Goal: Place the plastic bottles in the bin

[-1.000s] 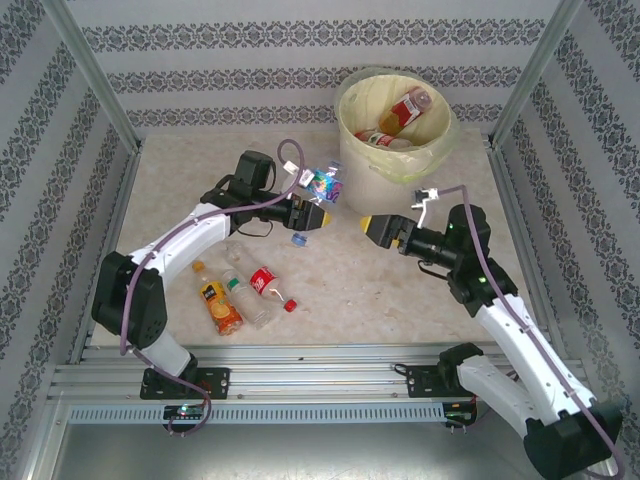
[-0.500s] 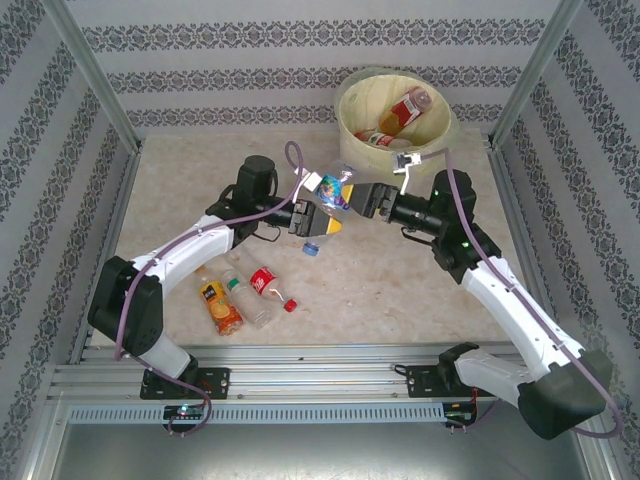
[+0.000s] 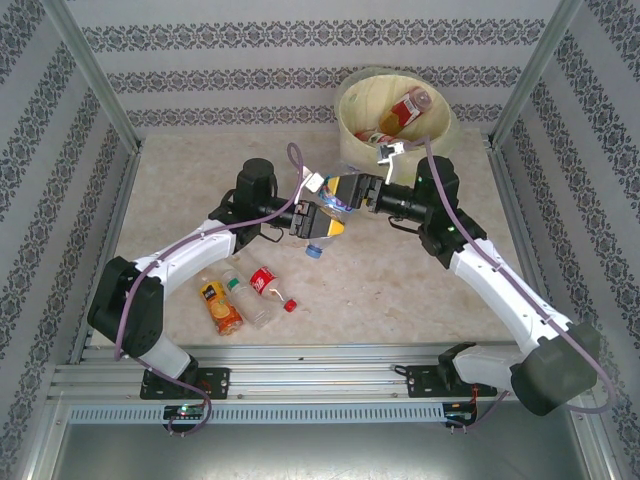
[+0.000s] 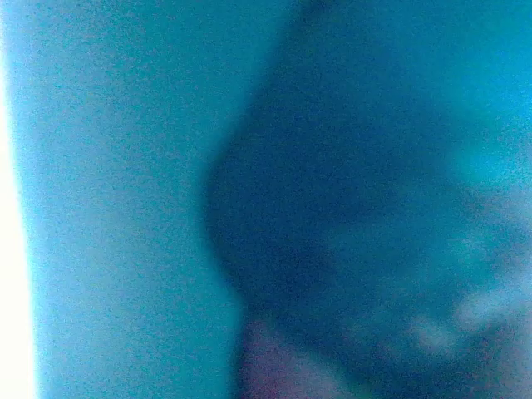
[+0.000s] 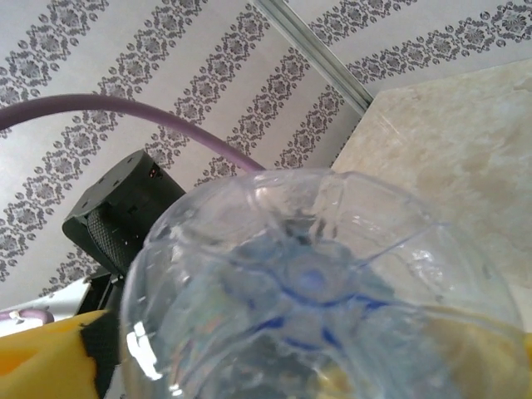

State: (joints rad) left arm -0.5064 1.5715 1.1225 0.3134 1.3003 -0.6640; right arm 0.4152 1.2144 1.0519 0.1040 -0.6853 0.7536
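Observation:
A clear bottle with a blue label [image 3: 331, 206] hangs above the table, tilted, its blue cap [image 3: 314, 250] pointing down. My left gripper [image 3: 316, 220] is shut on its body, and the blue label [image 4: 125, 208] blurs right against the left wrist camera. My right gripper [image 3: 353, 193] stands open around the bottle's round base [image 5: 316, 283], with a yellow finger [image 5: 41, 362] beside it. Whether the fingers touch the base I cannot tell. The cream bin [image 3: 350, 145] stands just behind, with red-labelled bottles [image 3: 404, 110] inside. On the near left lie an orange bottle [image 3: 221, 306], a clear one [image 3: 246, 299] and a red one [image 3: 266, 283].
Metal frame posts [image 3: 90, 75] and patterned walls close in the marble table [image 3: 400, 280] on three sides. Both arms meet over the table's middle, just in front of the bin. The left arm's purple cable [image 5: 125, 108] loops above the bottle.
My right arm swung left and up from the table's middle to the bottle's base, and its jaws narrowed a little. My left gripper carried the bottle slightly right and tightened on it.

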